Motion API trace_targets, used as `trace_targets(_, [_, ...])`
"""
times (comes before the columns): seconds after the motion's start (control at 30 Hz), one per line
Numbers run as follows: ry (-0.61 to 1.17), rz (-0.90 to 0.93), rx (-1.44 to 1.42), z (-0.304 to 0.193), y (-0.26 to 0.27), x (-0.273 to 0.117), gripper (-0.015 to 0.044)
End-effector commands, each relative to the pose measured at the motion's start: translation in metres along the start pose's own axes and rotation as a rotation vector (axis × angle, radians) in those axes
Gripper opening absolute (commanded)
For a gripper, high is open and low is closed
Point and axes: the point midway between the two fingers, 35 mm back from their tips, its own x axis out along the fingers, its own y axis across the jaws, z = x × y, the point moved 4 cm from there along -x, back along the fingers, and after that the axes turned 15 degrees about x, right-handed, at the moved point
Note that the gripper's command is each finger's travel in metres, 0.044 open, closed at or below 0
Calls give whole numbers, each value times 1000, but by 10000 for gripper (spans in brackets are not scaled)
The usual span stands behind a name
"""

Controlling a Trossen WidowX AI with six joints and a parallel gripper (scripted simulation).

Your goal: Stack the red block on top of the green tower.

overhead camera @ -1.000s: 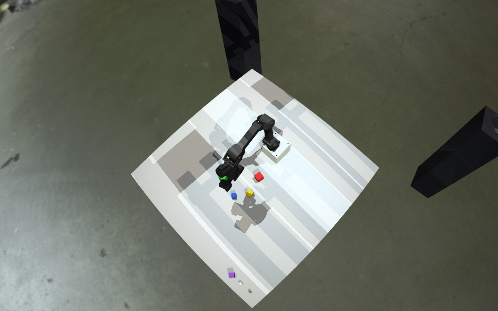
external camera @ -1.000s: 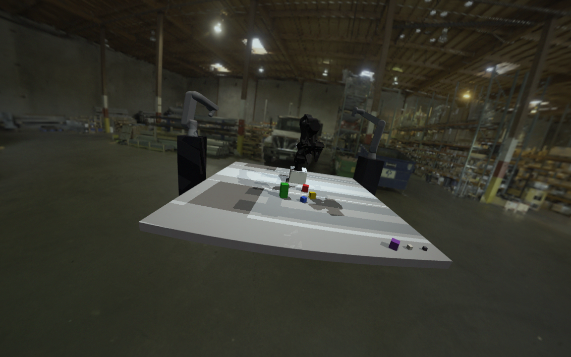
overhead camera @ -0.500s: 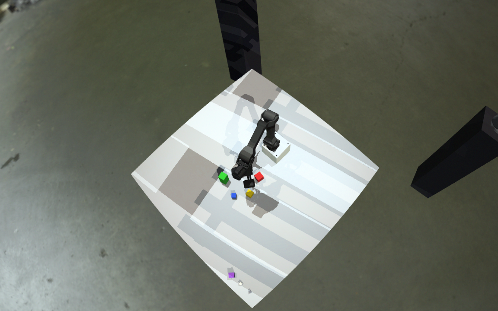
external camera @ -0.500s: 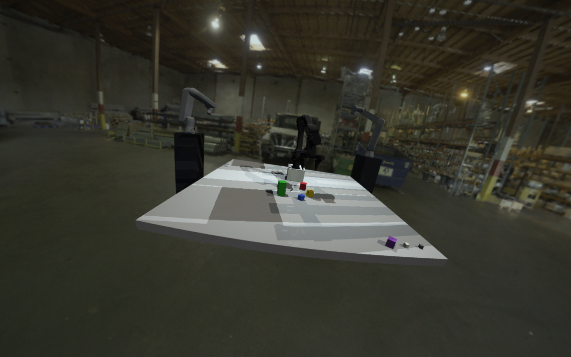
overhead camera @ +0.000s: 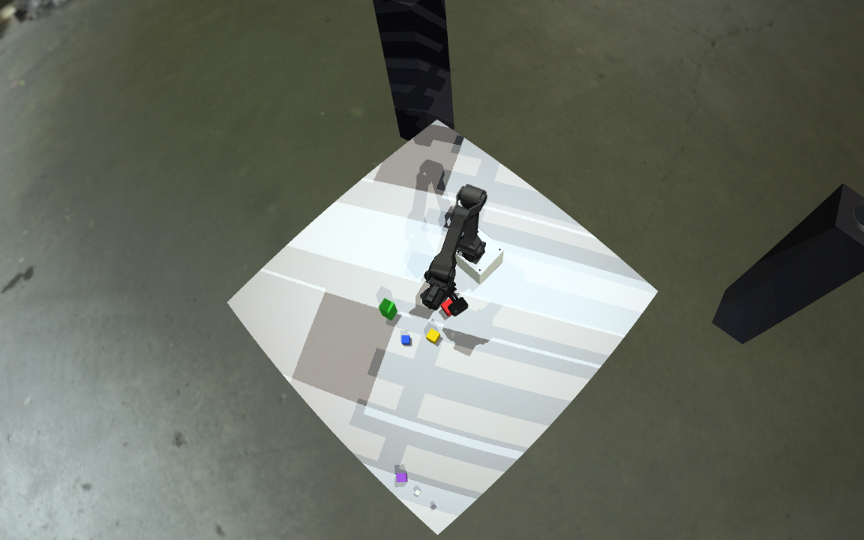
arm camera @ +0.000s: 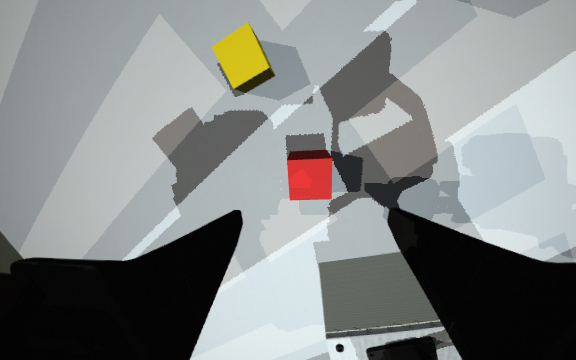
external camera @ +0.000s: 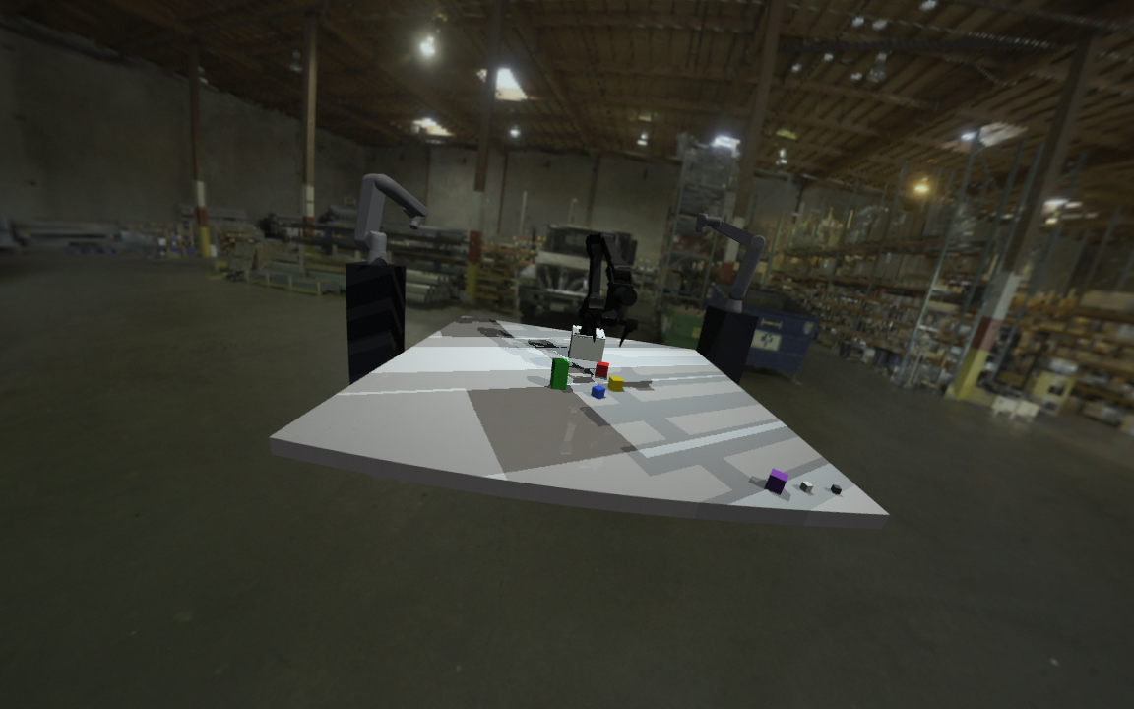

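Wrist view: surface (arm camera: 93, 165) carries everything, and the claw (arm camera: 315, 225) hangs spread wide and empty above the red block (arm camera: 310, 178), lined up between its jaws, probably for a straight-down pick. Green tower (overhead camera: 387, 308) stands upright, well apart to the left in top view; yellow block (arm camera: 242, 56) sits closer in. No legible labels or writing.

Yellow cube (overhead camera: 432, 334) just beside blue cube (overhead camera: 406, 340); purple cube (overhead camera: 400, 477) well apart from yellow cube, near platform (overhead camera: 328, 430) corner, beside two tiny cubes.
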Motion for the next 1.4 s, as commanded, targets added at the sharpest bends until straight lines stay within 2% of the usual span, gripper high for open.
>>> trace_targets(0.0, [-2, -7, -14, -2, -1, 4, 440])
trace_targets(0.3, [-1, -7, -14, -4, -2, 59, 440])
trace_targets(1.37, [-1, -8, -14, -5, -3, 105, 440])
